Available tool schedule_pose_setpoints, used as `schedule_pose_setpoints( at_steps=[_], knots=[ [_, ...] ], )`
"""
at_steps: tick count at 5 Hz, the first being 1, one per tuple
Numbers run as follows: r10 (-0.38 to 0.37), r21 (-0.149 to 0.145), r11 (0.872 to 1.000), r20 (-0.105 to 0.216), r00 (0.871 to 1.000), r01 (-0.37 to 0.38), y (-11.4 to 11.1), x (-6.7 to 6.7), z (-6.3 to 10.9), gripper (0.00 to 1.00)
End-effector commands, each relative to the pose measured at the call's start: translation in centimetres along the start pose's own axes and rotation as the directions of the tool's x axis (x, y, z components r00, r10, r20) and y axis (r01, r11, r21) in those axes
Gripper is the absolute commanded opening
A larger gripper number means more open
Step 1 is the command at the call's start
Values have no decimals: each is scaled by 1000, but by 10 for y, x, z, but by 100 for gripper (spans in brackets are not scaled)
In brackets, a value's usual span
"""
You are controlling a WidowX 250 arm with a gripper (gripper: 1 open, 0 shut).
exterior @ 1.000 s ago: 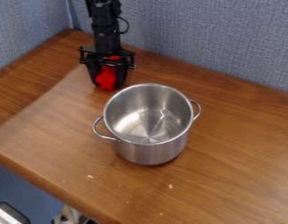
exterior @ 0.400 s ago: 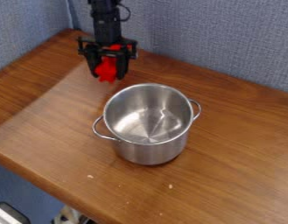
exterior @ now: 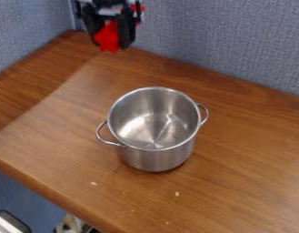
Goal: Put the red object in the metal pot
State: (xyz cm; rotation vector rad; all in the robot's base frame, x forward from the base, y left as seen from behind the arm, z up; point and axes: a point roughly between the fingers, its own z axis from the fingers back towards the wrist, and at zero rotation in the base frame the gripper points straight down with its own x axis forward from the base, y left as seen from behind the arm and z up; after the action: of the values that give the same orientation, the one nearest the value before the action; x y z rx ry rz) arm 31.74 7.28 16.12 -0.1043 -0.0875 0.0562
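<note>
The red object point(exterior: 106, 35) hangs in the air near the top left of the camera view, held between the black fingers of my gripper point(exterior: 108, 33), which is shut on it and points down. It sits well above the wooden table point(exterior: 66, 100), up and to the left of the metal pot. The metal pot point(exterior: 153, 127) stands upright in the middle of the table, shiny, with no lid, two small loop handles and nothing inside. Most of the arm is cut off by the top edge.
A blue-grey fabric wall point(exterior: 224, 36) runs behind the table. The table's rounded front edge point(exterior: 43, 187) drops off at the lower left, with floor and a dark object below it.
The gripper has risen from just above the table to near the top of the view, carrying the red object up with it. The pot has not moved.
</note>
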Motion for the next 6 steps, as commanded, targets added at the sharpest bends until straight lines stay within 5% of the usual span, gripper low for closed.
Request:
schedule_pose_setpoints(
  at_steps=[1,2,3,5,6],
  knots=[
    [-113,-43,992,38,993,115,-47,-43,42,0],
    [-200,-54,978,7,980,200,-80,-87,43,0],
    [-315,-48,949,-45,948,313,-102,-122,32,0],
    [-405,-12,914,-96,909,406,-95,-128,-16,0],
    [-425,-6,904,-117,897,428,-84,-121,-39,0]
  ],
)
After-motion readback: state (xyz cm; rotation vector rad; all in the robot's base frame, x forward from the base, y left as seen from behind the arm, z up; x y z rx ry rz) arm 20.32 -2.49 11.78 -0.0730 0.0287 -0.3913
